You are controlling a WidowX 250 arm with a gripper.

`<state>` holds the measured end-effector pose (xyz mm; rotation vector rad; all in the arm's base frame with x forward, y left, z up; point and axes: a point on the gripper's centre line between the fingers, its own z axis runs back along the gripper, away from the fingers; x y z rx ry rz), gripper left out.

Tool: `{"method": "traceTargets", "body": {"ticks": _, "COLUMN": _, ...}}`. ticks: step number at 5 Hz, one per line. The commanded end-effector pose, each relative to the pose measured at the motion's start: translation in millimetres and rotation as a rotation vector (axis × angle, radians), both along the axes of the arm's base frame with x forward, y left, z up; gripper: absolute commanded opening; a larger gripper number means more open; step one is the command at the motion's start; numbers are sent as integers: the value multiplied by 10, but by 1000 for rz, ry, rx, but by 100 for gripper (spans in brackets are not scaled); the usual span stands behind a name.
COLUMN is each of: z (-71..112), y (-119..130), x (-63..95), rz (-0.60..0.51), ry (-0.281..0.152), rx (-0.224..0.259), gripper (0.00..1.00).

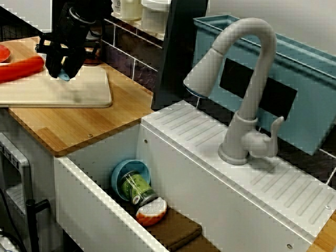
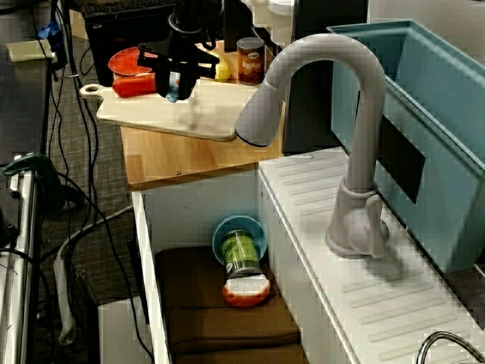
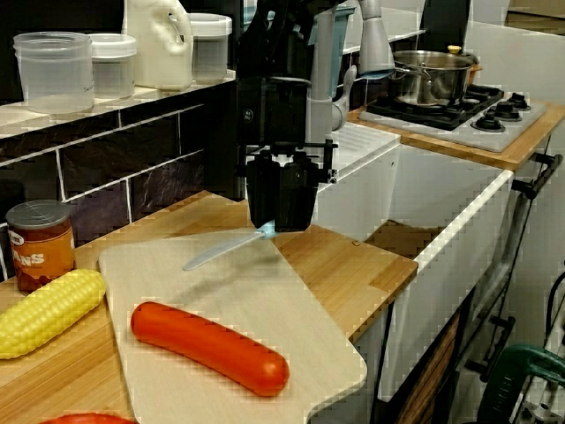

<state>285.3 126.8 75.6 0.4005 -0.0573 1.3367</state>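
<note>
The knife [image 3: 225, 249] has its blade low over the middle of the board [image 3: 291, 309], its blue handle gripped tight in the closed gripper [image 3: 275, 227], with the sausage [image 3: 210, 346] on the board nearby and the corn [image 3: 44, 311] just beside the board.

Grey faucet [image 1: 247, 79], blue bowl [image 1: 118, 181] in sink [image 1: 100, 152], corn [image 3: 44, 311], can [image 3: 40, 246]

Seen from counter level, the gripper [image 3: 279, 223] covers the handle of the knife [image 3: 221, 252], so its grip cannot be told; the corn [image 3: 46, 311] runs off the left edge. Seen from above the sink, the sausage [image 1: 21, 69] is cut off likewise; the red plate [image 1: 2, 52] too.
</note>
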Motion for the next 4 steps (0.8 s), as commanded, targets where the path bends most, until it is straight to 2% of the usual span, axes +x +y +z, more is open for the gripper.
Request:
{"method": "traceTargets", "body": {"ticks": 1, "z": 139, "y": 1, "x": -54, "rz": 4, "ry": 20, "rx": 68, "gripper": 0}}
{"method": "traceTargets", "body": {"ticks": 3, "z": 67, "y": 8, "x": -44, "rz": 0, "ry": 119, "rx": 159, "gripper": 0}}
{"method": "traceTargets", "body": {"ticks": 4, "z": 23, "y": 18, "x": -67, "rz": -30, "ry": 133, "rx": 188, "gripper": 0}}
